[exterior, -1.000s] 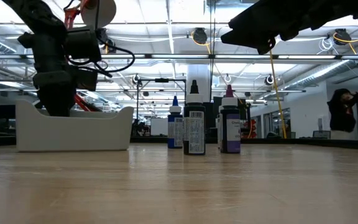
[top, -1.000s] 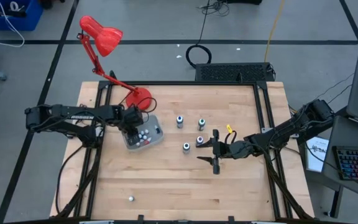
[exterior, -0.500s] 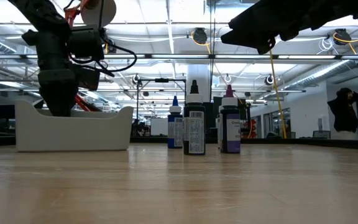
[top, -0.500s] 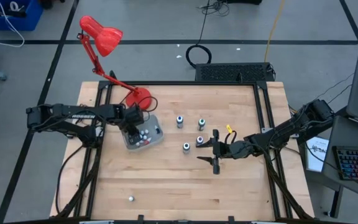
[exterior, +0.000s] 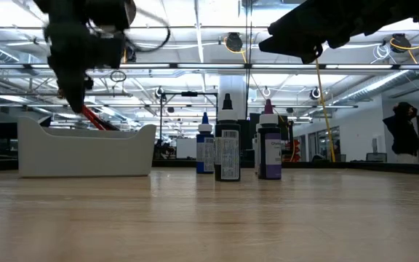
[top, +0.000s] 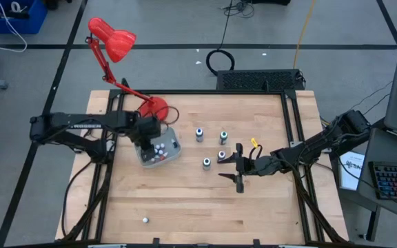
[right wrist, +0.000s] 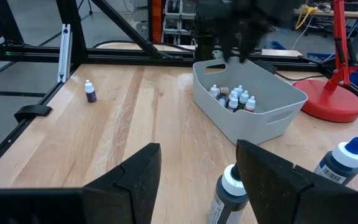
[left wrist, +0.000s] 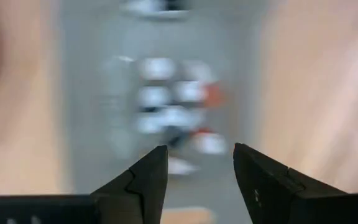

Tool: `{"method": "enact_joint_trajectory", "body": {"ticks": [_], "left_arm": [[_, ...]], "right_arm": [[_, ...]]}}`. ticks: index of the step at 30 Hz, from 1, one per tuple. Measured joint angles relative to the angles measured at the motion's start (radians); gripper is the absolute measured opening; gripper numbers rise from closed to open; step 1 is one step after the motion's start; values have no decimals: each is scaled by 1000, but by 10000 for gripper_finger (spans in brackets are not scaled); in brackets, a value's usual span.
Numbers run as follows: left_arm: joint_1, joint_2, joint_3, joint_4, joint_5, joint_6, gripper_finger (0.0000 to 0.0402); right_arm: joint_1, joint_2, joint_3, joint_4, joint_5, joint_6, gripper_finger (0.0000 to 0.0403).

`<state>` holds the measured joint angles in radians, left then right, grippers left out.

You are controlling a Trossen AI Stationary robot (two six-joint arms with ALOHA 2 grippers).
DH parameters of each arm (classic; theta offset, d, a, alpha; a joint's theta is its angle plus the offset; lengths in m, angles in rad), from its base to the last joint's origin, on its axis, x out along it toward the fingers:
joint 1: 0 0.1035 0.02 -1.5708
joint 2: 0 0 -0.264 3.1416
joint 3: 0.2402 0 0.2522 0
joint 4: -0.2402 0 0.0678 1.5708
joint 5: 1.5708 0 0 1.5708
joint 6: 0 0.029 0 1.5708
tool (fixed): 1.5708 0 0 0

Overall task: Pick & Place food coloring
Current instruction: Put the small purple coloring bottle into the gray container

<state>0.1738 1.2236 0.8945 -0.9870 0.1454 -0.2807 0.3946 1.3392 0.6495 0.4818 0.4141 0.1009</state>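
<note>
A grey tray (top: 173, 147) stands on the left half of the table and holds several small food coloring bottles (right wrist: 232, 98), white-capped, upright on its floor. My left gripper (left wrist: 197, 155) hangs open above the tray (left wrist: 98, 93), fingers pointing down, with nothing between them. Several larger bottles (top: 211, 147) stand upright on the wood at mid-table; the low view shows three of them (exterior: 228, 149). My right gripper (right wrist: 197, 162) waits open and high up beside these. One dark bottle (right wrist: 229, 193) stands below and ahead of its fingers, apart from them.
A red desk lamp (top: 116, 41) stands with its base (top: 154, 108) just behind the tray. One tiny bottle (top: 145, 220) stands alone near the front left edge, also seen as a purple bottle (right wrist: 90, 91). Black frame rails (top: 295, 145) border the table.
My left gripper has risen straight up out of the tray, from down among the bottles to well above its rim, and carries nothing. The tray and the bottles stand as before. My right arm has kept still.
</note>
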Motion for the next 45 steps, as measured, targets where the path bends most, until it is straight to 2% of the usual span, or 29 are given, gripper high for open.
{"method": "enact_joint_trajectory", "body": {"ticks": [3,6,12,17,20,26,33,37,45], "left_arm": [[-165,0,51,9,42,-51,182],[-374,8,79,105,30,-173,182],[-766,57,87,336,-63,-402,181],[-966,155,87,363,-151,-599,181],[-1011,237,85,354,-142,-681,181],[-1015,376,110,316,-63,-743,181],[-1014,521,341,48,-123,-611,181],[-1013,551,386,38,-147,-616,181],[-1018,557,351,50,-117,-651,182]], "right_arm": [[0,0,0,-4,0,0,196],[0,0,0,-10,0,0,196],[0,0,0,-20,1,0,196],[0,0,0,-18,2,2,196],[0,0,0,-16,3,3,196],[0,0,0,-15,4,13,196],[0,0,0,-16,4,18,196],[0,0,0,-16,4,18,196],[0,0,0,-16,4,18,196]]}}
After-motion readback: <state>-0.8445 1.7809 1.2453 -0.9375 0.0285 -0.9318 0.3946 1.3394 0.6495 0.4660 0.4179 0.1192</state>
